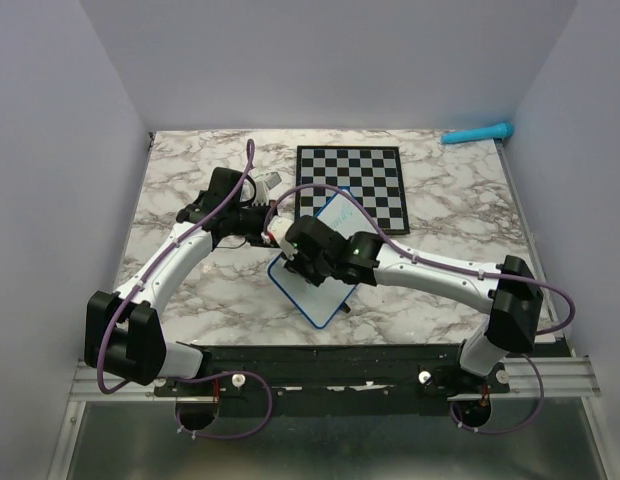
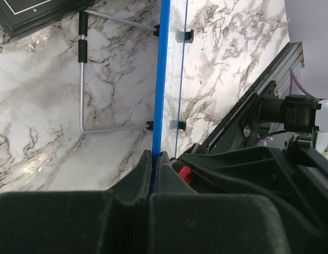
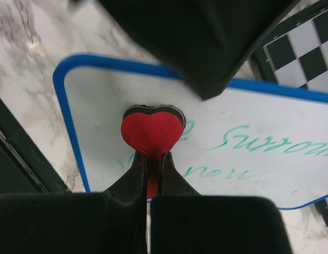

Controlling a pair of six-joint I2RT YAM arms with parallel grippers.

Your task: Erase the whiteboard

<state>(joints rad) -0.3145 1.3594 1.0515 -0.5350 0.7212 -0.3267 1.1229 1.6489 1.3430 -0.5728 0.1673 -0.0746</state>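
Whiteboard (image 1: 315,298) mid-table, by chessboard's (image 1: 350,180) near edge. Left gripper (image 2: 153,157) pinches its blue rim; right gripper (image 3: 152,159) clamps red heart eraser (image 3: 152,129) against it. Hard wiping could slip that thin pinch.

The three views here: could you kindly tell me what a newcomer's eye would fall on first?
A red heart-shaped eraser, pinched in the right arm's jaws, sits over the teal handwriting on the whiteboard in the middle of the marble table. The left arm's jaws are shut on that board's blue rim, and a black-and-white chessboard lies just beyond it, toward the far edge.
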